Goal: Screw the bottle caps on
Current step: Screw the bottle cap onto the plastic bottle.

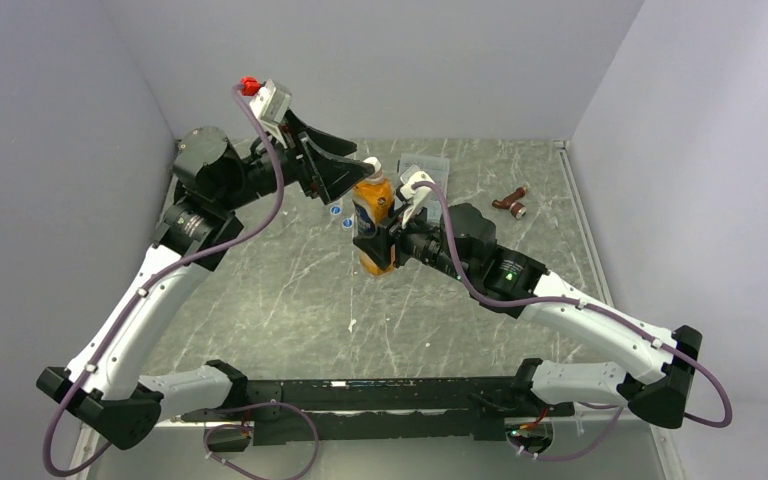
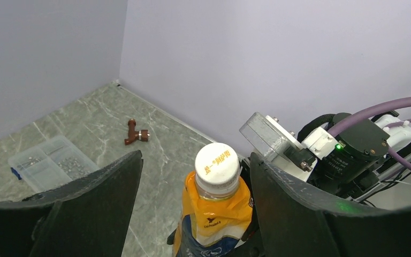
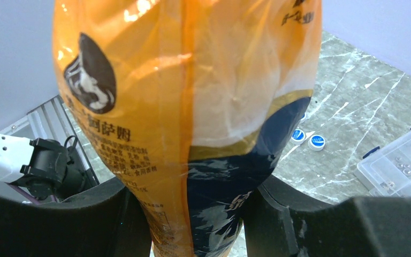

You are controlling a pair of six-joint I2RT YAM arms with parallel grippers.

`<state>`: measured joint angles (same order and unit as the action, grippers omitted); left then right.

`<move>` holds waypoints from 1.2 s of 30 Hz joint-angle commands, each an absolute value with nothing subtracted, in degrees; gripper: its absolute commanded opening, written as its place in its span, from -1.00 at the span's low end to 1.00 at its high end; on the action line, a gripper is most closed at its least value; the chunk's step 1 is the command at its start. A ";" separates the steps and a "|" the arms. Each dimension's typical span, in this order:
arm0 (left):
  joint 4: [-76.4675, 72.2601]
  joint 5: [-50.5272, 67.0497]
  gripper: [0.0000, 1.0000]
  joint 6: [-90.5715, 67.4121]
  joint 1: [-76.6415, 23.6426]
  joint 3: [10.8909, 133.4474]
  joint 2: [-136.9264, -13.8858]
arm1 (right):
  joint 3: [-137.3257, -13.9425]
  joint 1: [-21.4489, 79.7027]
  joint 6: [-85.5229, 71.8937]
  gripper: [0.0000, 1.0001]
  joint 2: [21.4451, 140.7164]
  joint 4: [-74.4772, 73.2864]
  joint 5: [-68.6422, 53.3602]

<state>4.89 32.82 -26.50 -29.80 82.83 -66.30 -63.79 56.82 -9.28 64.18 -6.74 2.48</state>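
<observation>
Your orange bottle [image 1: 374,222] stands upright toward the far edge of the table [image 1: 290,320], roughly midway between its side edges, with its long axis vertical. The right gripper [image 3: 192,187] is clamped on the bottle's body at the dark blue label band, reaching in from the right side.

The white cap [image 2: 217,166] sits on the neck and lies directly between the jaws of the left gripper [image 2: 195,156]. Those jaws stand apart with a gap on each side and grasp nothing. The cap is off-centre, nearer one finger than the other, so you would centre before closing.

The left arm reaches in from the far left corner, its wrist roughly level at the bottle's top. The cap may only be resting loose; I can't tell. Two blue caps [image 1: 341,217] lie on the table just left of the bottle.
</observation>
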 commanded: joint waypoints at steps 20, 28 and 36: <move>0.44 36.87 0.05 -30.34 -29.62 82.88 -68.55 | -65.77 56.60 -9.94 -0.58 64.56 -2.89 2.29; 0.99 37.80 -0.41 -29.79 -29.62 83.42 -68.88 | -65.68 56.60 -9.56 -0.58 64.78 -3.67 1.98; 7.63 43.44 -0.53 -26.05 -29.62 87.09 -70.25 | -66.99 56.60 -7.49 -0.60 64.70 -6.79 -2.62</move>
<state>3.77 38.92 -29.10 -29.69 83.48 -69.45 -63.79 56.55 -9.45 65.21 -7.70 1.74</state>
